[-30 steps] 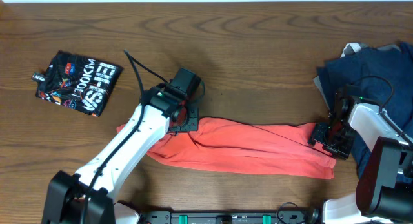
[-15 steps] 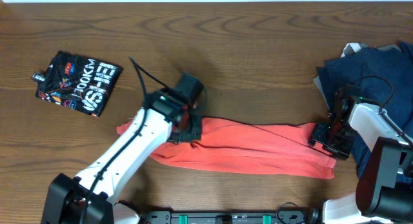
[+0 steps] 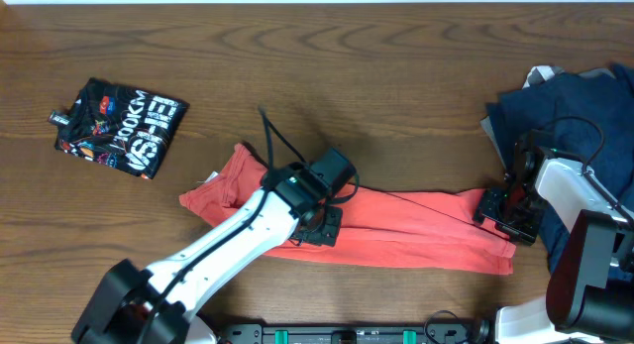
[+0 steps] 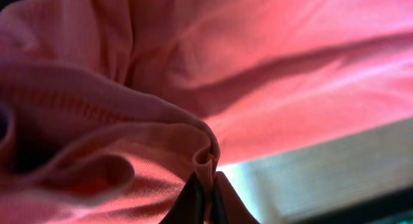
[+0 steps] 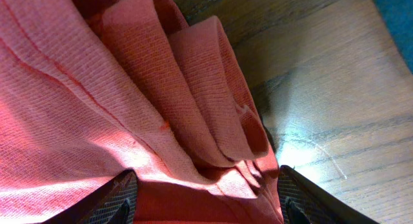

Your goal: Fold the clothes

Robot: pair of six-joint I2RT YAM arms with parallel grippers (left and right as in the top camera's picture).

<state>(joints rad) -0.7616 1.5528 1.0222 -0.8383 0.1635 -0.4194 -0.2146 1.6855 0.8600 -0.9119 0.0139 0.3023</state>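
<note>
The coral-red T-shirt [image 3: 416,230] lies as a long crumpled band across the front of the table. My left gripper [image 3: 322,225] is over its middle, shut on a pinched fold of the coral fabric [image 4: 205,161], with the fingertips [image 4: 205,197] tight together. My right gripper [image 3: 503,213] is at the shirt's right end. Its fingers are spread wide [image 5: 206,208] on either side of the bunched coral cloth [image 5: 161,88], not closed on it. The shirt's left end [image 3: 223,180] lies loose on the table.
A folded black T-shirt with white lettering [image 3: 124,126] lies at the far left. A heap of dark navy clothes [image 3: 565,101] sits at the right edge behind my right arm. The wooden table [image 3: 396,76] shows bare at the back.
My left gripper has moved right and toward the front, dragging its pinched fold of the coral shirt over the band. The shirt's left end now shows uncovered. The right arm has not moved.
</note>
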